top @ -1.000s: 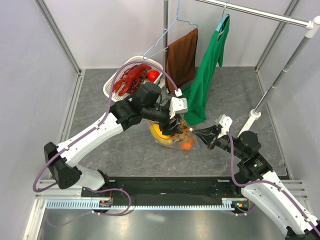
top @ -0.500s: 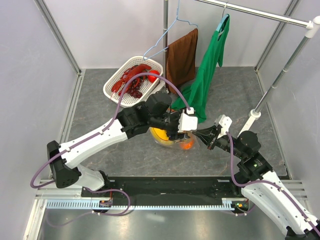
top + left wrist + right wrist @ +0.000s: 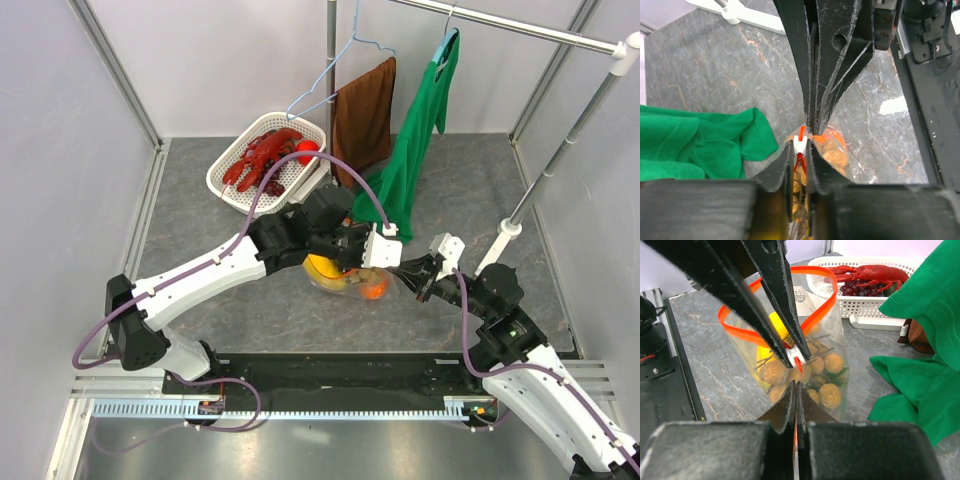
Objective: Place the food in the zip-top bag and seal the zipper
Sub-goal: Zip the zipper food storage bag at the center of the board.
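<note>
The clear zip-top bag (image 3: pixel 832 342) stands between both grippers, its red-orange zipper (image 3: pixel 826 302) still gaping in a loop. Inside lies the food: a tan grape bunch (image 3: pixel 826 374), a yellow fruit (image 3: pixel 778 323) and an orange ball (image 3: pixel 373 290). My left gripper (image 3: pixel 800 146) is shut on the zipper's small white end piece (image 3: pixel 795 356), tip to tip with the right gripper. My right gripper (image 3: pixel 796 385) is shut on the bag's corner just behind that piece, a sliver of orange strip showing between its jaws.
A white mesh basket (image 3: pixel 228 183) holding a red lobster (image 3: pixel 262 155) stands behind the bag. A green cloth (image 3: pixel 410 170) and a brown cloth (image 3: pixel 362 112) hang from a rail, the green one's hem lying beside the bag. A white pole foot (image 3: pixel 509 228) stands on the right.
The left gripper has swung right across the bag's mouth to the right gripper and closed from wide open onto the white zipper end. The right arm has kept still.
</note>
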Robot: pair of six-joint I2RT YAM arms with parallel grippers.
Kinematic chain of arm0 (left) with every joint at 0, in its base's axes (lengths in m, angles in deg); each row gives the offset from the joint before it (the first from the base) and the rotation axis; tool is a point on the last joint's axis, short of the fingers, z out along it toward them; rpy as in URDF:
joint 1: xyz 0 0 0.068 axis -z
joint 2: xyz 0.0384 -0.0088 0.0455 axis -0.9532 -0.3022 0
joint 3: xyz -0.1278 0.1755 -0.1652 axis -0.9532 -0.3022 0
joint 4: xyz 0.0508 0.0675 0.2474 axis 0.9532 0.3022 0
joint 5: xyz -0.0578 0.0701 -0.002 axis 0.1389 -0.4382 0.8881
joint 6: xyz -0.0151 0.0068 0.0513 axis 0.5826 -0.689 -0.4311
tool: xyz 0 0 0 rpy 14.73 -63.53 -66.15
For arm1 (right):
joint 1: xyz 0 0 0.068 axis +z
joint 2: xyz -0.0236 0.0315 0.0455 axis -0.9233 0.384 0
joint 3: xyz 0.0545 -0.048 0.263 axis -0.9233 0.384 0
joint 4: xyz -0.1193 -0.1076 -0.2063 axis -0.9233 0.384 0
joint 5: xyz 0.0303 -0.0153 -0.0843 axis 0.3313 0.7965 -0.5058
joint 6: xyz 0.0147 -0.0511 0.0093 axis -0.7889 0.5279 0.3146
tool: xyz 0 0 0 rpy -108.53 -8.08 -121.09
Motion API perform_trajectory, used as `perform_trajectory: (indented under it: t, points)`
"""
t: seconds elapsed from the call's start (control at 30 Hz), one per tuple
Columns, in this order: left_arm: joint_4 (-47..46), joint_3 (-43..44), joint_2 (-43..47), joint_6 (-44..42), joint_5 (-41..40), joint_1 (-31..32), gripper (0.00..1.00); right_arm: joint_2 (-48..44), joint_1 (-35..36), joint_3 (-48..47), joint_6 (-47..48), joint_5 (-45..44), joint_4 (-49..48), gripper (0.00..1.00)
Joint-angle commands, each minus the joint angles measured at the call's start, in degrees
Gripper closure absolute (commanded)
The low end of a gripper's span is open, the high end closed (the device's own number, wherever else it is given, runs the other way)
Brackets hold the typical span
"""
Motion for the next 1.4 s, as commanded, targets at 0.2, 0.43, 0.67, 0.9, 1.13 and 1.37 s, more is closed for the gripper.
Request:
perform_trajectory:
  t: [0.2,0.43,0.67,0.9,1.13,1.37]
  points:
    - [0.7,0.8,0.4,-3.9,4.3,-0.2,0.98,2.1,-0.1,-1.2,10.6,5.1,-0.6,0.64]
    - [1.4,1.4,0.4,-4.1,6.2,-0.7,0.98,6.2,-0.1,-1.3,10.5,5.8,-4.9,0.54]
    - [2.8,1.9,-0.5,-4.2,6.6,-0.8,0.98,8.5,0.0,-2.1,8.6,6.1,-9.1,0.59]
    - [3.9,3.6,-2.2,-1.9,6.2,-2.6,0.98,7.6,-0.1,-2.9,8.4,5.4,-8.6,1.0]
    - [7.3,4.3,-1.9,-2.4,3.4,-6.8,0.98,3.5,-0.1,-1.1,9.2,3.2,-6.3,1.0]
    - [10.3,1.5,0.4,-4.0,2.0,-13.1,0.98,0.6,-0.1,-0.5,7.2,1.4,-4.2,1.0]
